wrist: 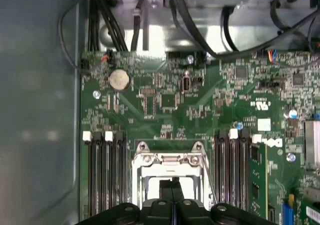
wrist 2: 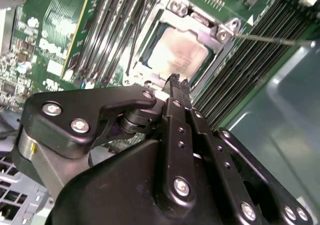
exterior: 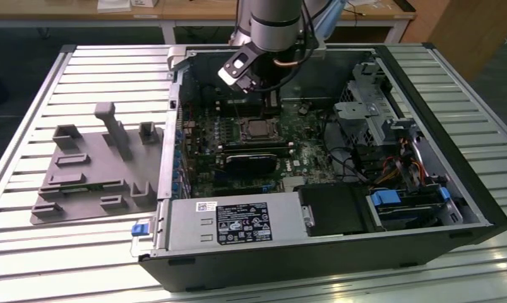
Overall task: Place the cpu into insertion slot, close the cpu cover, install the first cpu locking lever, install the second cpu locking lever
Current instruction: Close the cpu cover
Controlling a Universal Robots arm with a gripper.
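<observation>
Your hand is hovering right over the chip, its two black fingers pressed together and gripping nothing. The chip is sitting in its socket on the green circuit board, with the silver cover lying flat around it. A thin metal lever is sticking out past one corner of the cover. The open computer case is lying on the slatted counter.
</observation>
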